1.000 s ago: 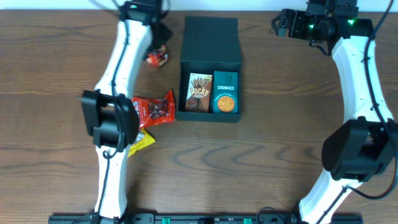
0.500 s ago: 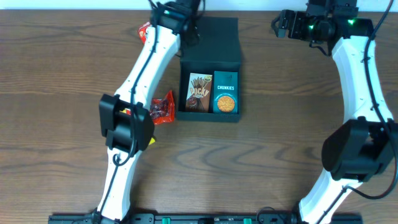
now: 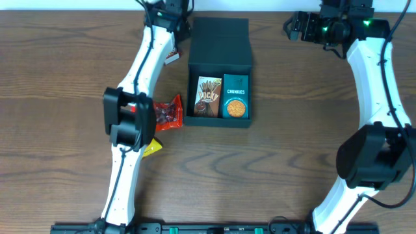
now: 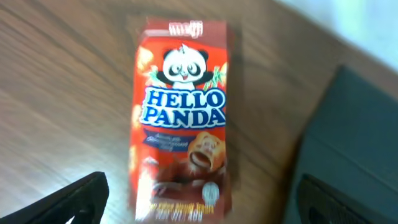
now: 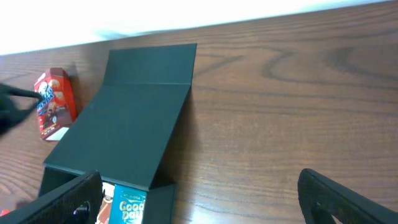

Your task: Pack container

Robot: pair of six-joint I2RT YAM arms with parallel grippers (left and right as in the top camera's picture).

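left gripper (image 4: 202,200) fingers spread wide either side of the Hello Panda box (image 4: 180,112), not touching it, just beside the container (image 4: 351,143); right gripper (image 5: 202,196) spread wide too

Camera set-up: three views.
The counter (image 3: 58,71) is seen straight down from high overhead, with both arms taken in. The left wrist view is held close above the red Hello Panda box (image 4: 180,118), looking down, with the container (image 4: 348,149) cut off at the right. The right wrist view is set farther back, slanted across the counter. Box and container are shared by all three views.
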